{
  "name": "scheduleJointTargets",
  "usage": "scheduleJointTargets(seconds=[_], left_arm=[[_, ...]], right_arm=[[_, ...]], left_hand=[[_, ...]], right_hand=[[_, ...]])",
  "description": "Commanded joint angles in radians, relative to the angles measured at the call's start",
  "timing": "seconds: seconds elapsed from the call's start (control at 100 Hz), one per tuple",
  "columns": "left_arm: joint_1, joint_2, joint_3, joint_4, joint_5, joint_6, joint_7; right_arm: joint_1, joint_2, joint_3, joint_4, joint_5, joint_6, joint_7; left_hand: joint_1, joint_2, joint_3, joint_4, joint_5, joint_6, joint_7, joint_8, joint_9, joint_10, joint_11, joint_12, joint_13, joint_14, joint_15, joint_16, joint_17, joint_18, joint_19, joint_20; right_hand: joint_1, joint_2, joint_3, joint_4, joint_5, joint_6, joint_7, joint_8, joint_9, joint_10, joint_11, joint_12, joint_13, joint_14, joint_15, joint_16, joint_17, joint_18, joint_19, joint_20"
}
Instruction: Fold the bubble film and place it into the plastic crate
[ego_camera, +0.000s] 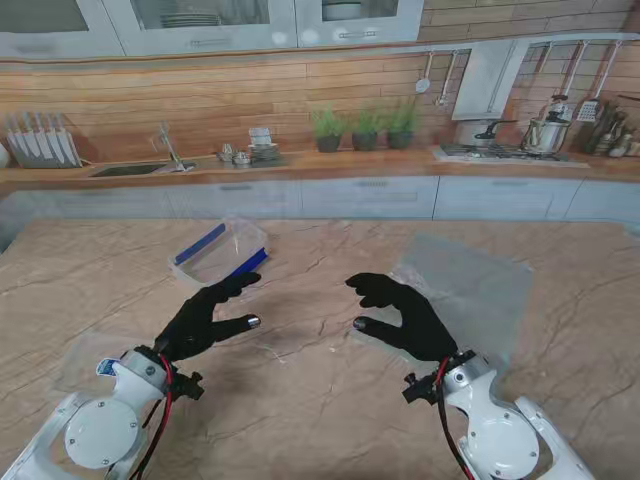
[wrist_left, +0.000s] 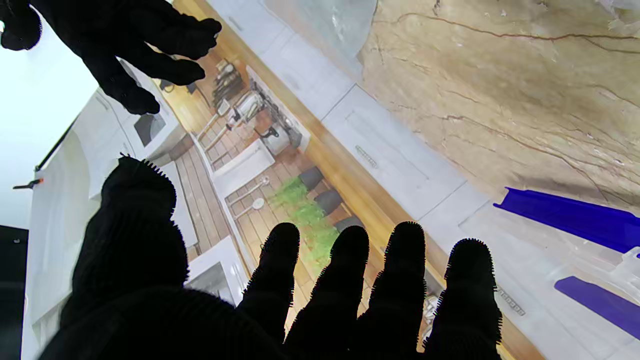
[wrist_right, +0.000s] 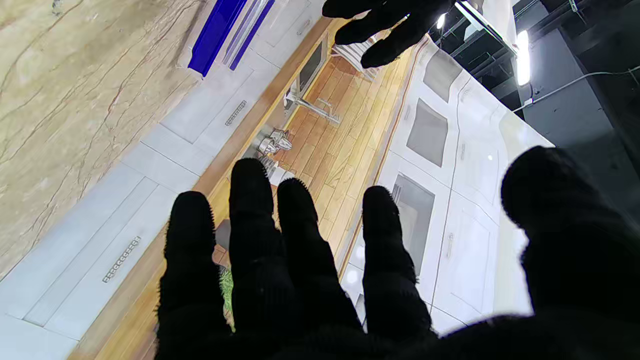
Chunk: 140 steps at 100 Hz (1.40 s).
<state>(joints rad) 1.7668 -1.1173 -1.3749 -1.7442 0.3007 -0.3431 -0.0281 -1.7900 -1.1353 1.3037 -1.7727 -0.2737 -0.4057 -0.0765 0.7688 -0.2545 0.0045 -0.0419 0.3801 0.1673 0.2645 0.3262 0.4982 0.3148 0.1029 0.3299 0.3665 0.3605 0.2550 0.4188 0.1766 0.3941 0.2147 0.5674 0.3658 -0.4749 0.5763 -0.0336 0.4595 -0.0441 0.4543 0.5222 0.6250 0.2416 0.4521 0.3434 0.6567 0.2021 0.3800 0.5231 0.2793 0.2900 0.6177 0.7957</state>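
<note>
Bench (ego_camera: 320, 400), marble-look, carries everything. Bubble film (ego_camera: 468, 285) lies flat and unfolded on it, well to the right of the crate (ego_camera: 220, 252) and a bit nearer to me; it is clear and hard to read, edges faint, so whether the sheet reaches under the right hand I cannot tell. Crate is a clear plastic box with blue strips, on the bench left of centre, open top facing up, nothing visible inside, so it looks ready to receive the folded sheet. Judging by this, no fold is made yet and the task is at its start. Right hand (ego_camera: 405, 315) hovers just beside the near-left edge of the film, right of the crate, fingers partly open, holding nothing; it looks posed to reach for a film edge. Left hand (ego_camera: 205, 318) hovers just nearer to me than the crate, fingers apart too, empty, palm turned inward toward the other hand. Both wrist views show only black fingers with nothing between them. Something pale and clear lies on the bench by the left wrist, nearer to me than the crate; cannot tell what.
</note>
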Motion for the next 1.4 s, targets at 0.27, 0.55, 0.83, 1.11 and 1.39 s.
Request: scheduleJointTargets(seconds=[0.27, 0.55, 0.83, 1.11, 1.39], left_arm=[[-0.004, 0.012, -0.009, 0.019, 0.020, -0.044, -0.028], [-0.008, 0.014, -0.007, 0.023, -0.003, -0.045, -0.044], [-0.007, 0.012, -0.005, 0.022, 0.002, -0.045, -0.033], [-0.020, 0.013, 0.007, 0.028, -0.002, -0.025, -0.042], [-0.017, 0.013, 0.009, 0.021, 0.000, -0.011, -0.044]], right_arm=[[0.000, -0.003, -0.004, 0.000, 0.000, 0.002, 0.002], [-0.003, -0.001, 0.018, 0.002, -0.055, -0.017, -0.016], [0.001, 0.014, 0.116, -0.004, -0.214, 0.073, 0.003], [0.069, 0.038, 0.139, 0.060, -0.493, 0.264, 0.001], [0.204, 0.055, 0.077, 0.221, -0.614, 0.440, 0.026]], left_hand=[[0.039, -0.132, 0.013, 0.030, 0.061, -0.013, -0.019, 0.017, 0.011, 0.002, -0.017, -0.009, 0.007, 0.004, -0.018, -0.003, 0.020, -0.044, -0.005, -0.007], [0.018, -0.120, 0.033, 0.025, 0.089, 0.000, 0.010, 0.041, 0.016, 0.002, -0.018, -0.009, 0.002, 0.006, -0.012, -0.003, 0.020, -0.051, -0.014, -0.027], [0.009, -0.109, 0.042, 0.022, 0.079, -0.011, -0.002, 0.045, 0.016, -0.003, -0.021, -0.009, 0.002, 0.002, -0.013, -0.005, 0.012, -0.049, -0.015, -0.036], [0.005, -0.100, 0.048, 0.021, 0.072, -0.015, -0.013, 0.041, 0.014, -0.005, -0.023, -0.009, 0.001, 0.003, -0.015, -0.005, 0.007, -0.048, -0.015, -0.040], [0.005, -0.093, 0.049, 0.021, 0.070, -0.017, -0.016, 0.038, 0.014, -0.005, -0.023, -0.008, 0.003, 0.000, -0.015, -0.004, 0.005, -0.043, -0.012, -0.041]], right_hand=[[0.003, -0.022, -0.004, 0.000, -0.019, -0.032, -0.019, 0.005, -0.010, -0.017, -0.003, 0.005, 0.021, -0.022, 0.001, 0.014, -0.001, -0.010, 0.024, 0.015], [0.002, -0.022, -0.003, -0.001, -0.016, -0.034, -0.018, 0.004, -0.008, -0.017, -0.005, 0.005, 0.021, -0.026, -0.004, 0.012, 0.000, -0.011, 0.022, 0.015], [0.002, -0.030, -0.002, -0.003, -0.066, -0.058, -0.025, 0.002, -0.052, -0.013, -0.046, -0.012, -0.100, -0.048, -0.131, -0.061, -0.049, -0.040, -0.038, -0.006], [-0.047, -0.058, 0.022, -0.006, -0.140, -0.033, -0.049, -0.017, -0.112, 0.007, -0.076, -0.030, -0.200, -0.022, -0.210, -0.115, -0.113, -0.043, -0.118, -0.018], [-0.073, -0.065, 0.042, -0.013, -0.199, -0.027, -0.068, -0.031, -0.232, 0.014, -0.085, -0.045, -0.294, -0.017, -0.241, -0.143, -0.159, -0.048, -0.157, -0.025]])
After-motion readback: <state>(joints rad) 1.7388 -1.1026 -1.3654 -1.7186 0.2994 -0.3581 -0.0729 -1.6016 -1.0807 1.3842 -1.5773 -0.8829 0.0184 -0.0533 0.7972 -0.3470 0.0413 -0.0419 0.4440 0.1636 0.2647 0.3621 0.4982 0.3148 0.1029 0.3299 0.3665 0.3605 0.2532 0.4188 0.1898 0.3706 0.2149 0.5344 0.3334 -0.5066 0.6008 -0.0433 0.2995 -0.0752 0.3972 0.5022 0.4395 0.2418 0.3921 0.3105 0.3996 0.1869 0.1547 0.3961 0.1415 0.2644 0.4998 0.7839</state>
